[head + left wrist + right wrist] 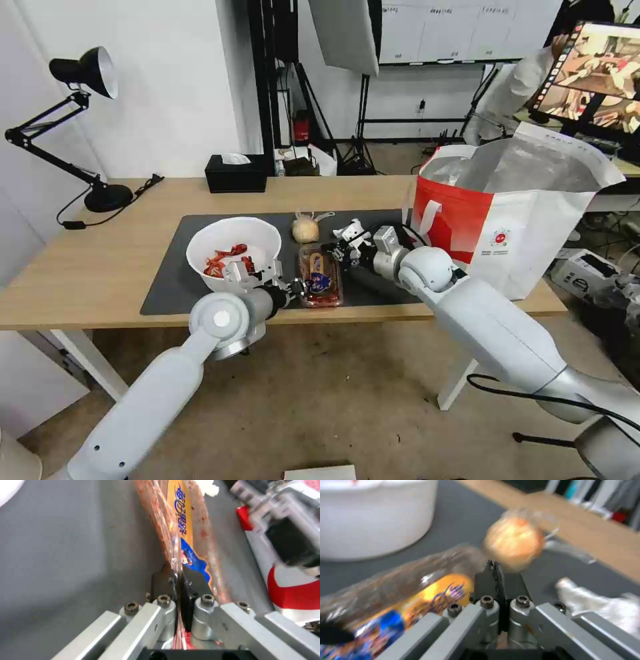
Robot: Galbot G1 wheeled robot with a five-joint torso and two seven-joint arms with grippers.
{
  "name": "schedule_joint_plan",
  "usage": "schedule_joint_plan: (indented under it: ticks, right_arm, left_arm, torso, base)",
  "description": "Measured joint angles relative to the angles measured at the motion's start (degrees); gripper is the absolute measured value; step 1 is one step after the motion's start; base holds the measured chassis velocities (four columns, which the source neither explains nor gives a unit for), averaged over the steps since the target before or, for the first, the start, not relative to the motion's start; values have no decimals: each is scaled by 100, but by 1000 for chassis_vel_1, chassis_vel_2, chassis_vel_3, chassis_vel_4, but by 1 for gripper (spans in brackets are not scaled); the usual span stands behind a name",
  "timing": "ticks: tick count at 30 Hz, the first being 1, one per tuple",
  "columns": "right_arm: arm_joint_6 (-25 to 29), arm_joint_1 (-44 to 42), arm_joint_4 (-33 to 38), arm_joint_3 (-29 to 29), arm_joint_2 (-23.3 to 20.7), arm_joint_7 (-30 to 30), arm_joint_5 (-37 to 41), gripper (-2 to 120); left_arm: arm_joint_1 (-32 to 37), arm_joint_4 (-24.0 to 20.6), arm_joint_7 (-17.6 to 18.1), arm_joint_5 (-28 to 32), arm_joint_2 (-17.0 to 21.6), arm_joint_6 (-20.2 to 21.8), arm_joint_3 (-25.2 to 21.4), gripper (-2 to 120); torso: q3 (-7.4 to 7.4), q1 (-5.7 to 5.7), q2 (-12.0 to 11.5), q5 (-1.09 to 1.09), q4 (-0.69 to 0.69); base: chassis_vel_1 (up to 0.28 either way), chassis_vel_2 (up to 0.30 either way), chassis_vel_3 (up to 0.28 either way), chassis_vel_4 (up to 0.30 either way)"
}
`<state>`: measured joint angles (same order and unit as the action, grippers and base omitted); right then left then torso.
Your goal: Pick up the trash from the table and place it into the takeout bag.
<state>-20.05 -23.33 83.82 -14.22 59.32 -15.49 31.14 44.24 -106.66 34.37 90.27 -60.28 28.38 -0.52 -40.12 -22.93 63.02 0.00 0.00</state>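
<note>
Clear plastic tray lies on the grey mat near the surface's front edge, between bowl and takeout bag. Left gripper has its jaws clamped on the tray's near rim; right gripper is empty beside the tray, jaws closed.

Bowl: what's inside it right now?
Red crayfish shells lie in the white bowl. Its near wall and the left gripper hide the bottom near the front.
</note>
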Motion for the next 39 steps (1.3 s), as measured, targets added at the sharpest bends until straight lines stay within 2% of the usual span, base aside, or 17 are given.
schedule_joint_plan:
  ticks: [3,4,6,8,10,11,12,14,15,16,18,24,25,26,27,29,39]
  right_arm:
    - [83,-133,331,238,-95,491,391,3]
    - [83,-133,331,238,-95,491,391,3]
    - [210,-260,647,447,-234,607,650,14]
    - [250,-337,805,546,-307,654,763,17]
    - [316,-544,1139,747,-441,763,937,25]
    - [372,-754,1423,917,-548,873,1022,34]
    - [372,-754,1423,917,-548,873,1022,34]
    - [460,-1332,1940,1306,-736,1082,1084,41]
    - [507,-1592,2099,1468,-793,1140,1086,46]
    - [507,-1592,2099,1468,-793,1140,1086,46]
    - [625,-2199,2434,1835,-873,1227,1082,57]
    - [1097,-3432,3082,2626,-893,1264,1043,76]
    - [1226,-3717,3243,2804,-893,1256,1026,82]
    - [1348,-3886,3356,2917,-889,1250,1001,87]
    - [1348,-3886,3356,2917,-889,1250,1001,87]
    - [1609,-4190,3521,3146,-855,1248,875,97]
    - [2191,-5048,3774,3665,-609,1235,463,100]
  left_arm:
    - [-5,-40,-4,2,-1,-45,1,1]
    - [-5,-40,-4,2,-1,-45,1,1]
    - [1,-67,-28,3,3,-75,-3,1]
    - [6,-82,-48,3,4,-90,-12,1]
    - [21,-127,-120,-4,4,-133,-55,1]
    - [27,-181,-160,-9,4,-170,-95,1]
    - [27,-181,-160,-9,4,-170,-95,1]
    - [23,-277,-208,-10,20,-218,-151,1]
    - [13,-314,-226,-9,34,-235,-170,1]
    - [13,-314,-226,-9,34,-235,-170,1]
    - [-11,-383,-276,-9,54,-258,-199,1]
    - [-101,-412,-372,-41,13,-307,-163,1]
    - [-140,-411,-411,-58,-4,-327,-138,1]
    - [-176,-419,-433,-76,-10,-348,-136,1]
    - [-176,-419,-433,-76,-10,-348,-136,1]
    - [-229,-468,-463,-107,-12,-420,-163,1]
    - [-231,-646,-734,-282,25,-669,-308,1]
  torso:
    - [1,0,0,0,0]
    - [1,0,0,0,0]
    - [1,0,0,0,0]
    - [1,0,0,0,1]
    - [1,0,0,-1,0]
    - [1,1,0,1,0]
    - [1,1,0,1,0]
    - [2,1,0,0,-1]
    - [2,1,0,1,0]
    - [2,1,0,1,0]
    - [2,1,1,2,-1]
    - [2,1,1,0,1]
    - [2,1,1,0,-3]
    - [2,2,1,-1,-3]
    - [2,2,1,-1,-3]
    - [3,2,1,1,-2]
    - [2,2,1,0,-1]
  base:
    - [0,0,0,0]
    - [0,0,0,0]
    - [0,0,0,0]
    - [0,0,0,0]
    - [0,0,0,0]
    - [0,0,0,0]
    - [0,0,0,0]
    - [0,0,0,0]
    - [0,0,0,0]
    - [0,0,0,0]
    - [0,0,0,0]
    - [0,0,0,0]
    - [0,0,0,0]
    - [0,0,0,0]
    - [0,0,0,0]
    - [0,0,0,0]
    - [0,0,0,0]
